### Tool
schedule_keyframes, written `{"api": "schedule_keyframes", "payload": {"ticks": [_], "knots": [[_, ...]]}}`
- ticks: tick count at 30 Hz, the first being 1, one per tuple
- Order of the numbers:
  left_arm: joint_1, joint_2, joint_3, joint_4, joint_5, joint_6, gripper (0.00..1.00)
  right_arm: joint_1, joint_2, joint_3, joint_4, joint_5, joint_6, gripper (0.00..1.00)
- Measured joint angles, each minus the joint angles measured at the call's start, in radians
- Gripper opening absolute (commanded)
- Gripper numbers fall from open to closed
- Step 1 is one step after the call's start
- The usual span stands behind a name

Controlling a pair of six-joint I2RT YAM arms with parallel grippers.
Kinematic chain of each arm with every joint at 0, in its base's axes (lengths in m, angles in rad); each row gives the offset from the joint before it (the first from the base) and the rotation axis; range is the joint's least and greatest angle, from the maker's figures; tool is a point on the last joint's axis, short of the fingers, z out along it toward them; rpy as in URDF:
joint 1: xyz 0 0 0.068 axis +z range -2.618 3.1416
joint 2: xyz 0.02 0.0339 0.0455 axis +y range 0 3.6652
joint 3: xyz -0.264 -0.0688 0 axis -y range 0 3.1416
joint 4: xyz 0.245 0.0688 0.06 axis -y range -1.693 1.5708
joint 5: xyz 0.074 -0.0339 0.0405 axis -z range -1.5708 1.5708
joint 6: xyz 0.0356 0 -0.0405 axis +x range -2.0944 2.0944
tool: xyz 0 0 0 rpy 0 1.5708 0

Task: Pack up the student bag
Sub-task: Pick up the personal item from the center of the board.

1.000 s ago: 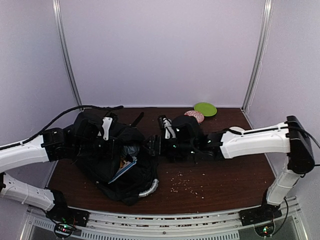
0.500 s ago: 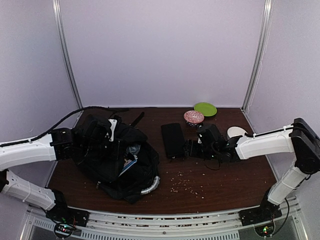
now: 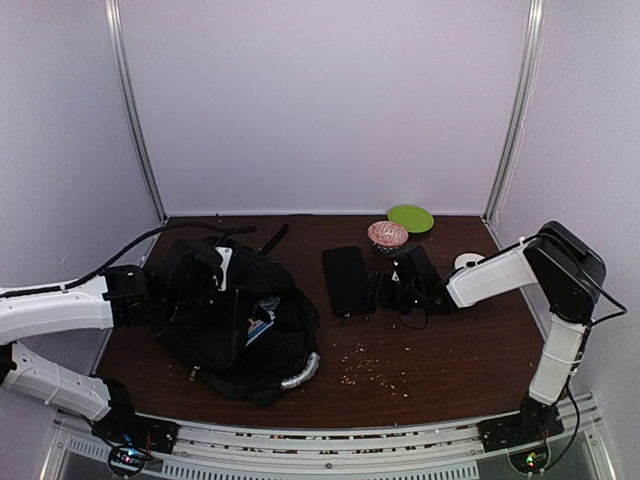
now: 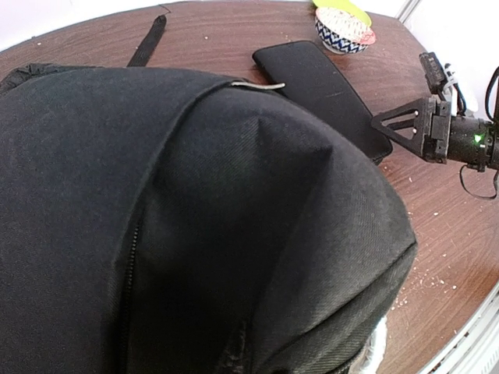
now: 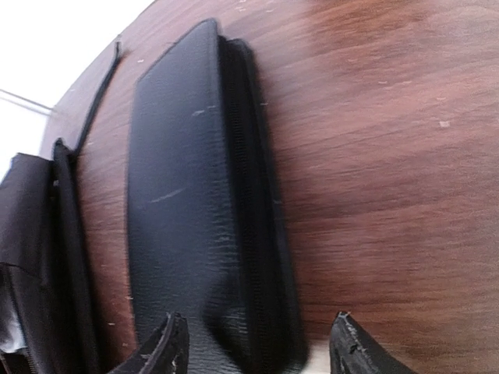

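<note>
The student bag (image 3: 235, 320) is a big black fabric bag lying at the left, its silvery handle (image 3: 300, 377) toward the near edge. Its cloth fills the left wrist view (image 4: 195, 218) and hides my left fingers. My left gripper (image 3: 172, 296) is buried in the bag's left side, shut on the fabric. A flat black case (image 3: 346, 280) (image 5: 195, 195) lies right of the bag. My right gripper (image 3: 385, 292) (image 5: 257, 347) is open, its fingertips (image 5: 168, 343) straddling the case's near end and zipper edge.
A pink patterned bowl (image 3: 388, 234) and a green plate (image 3: 411, 217) stand at the back right, with a white round object (image 3: 468, 262) beside the right arm. Crumbs (image 3: 375, 370) are scattered on the brown table. A black strap (image 3: 275, 238) lies behind the bag.
My right gripper drew back to the right off the case, uncovering it, and now sits at its right edge with the elbow raised. The bag and left arm shifted slightly.
</note>
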Motion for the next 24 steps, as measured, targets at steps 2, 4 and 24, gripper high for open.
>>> {"api": "schedule_keyframes", "payload": {"ticks": [2, 4, 24], "knots": [[0.0, 0.003, 0.0, 0.0, 0.0, 0.0, 0.0, 0.0, 0.01, 0.0, 0.032, -0.024, 0.013, 0.53], [0.0, 0.006, 0.0, 0.0, 0.0, 0.001, 0.0, 0.0, 0.022, 0.0, 0.055, -0.043, 0.025, 0.47], [0.0, 0.131, 0.023, 0.014, 0.005, 0.008, 0.0, 0.003, -0.103, -0.166, 0.167, -0.102, 0.081, 0.0]]}}
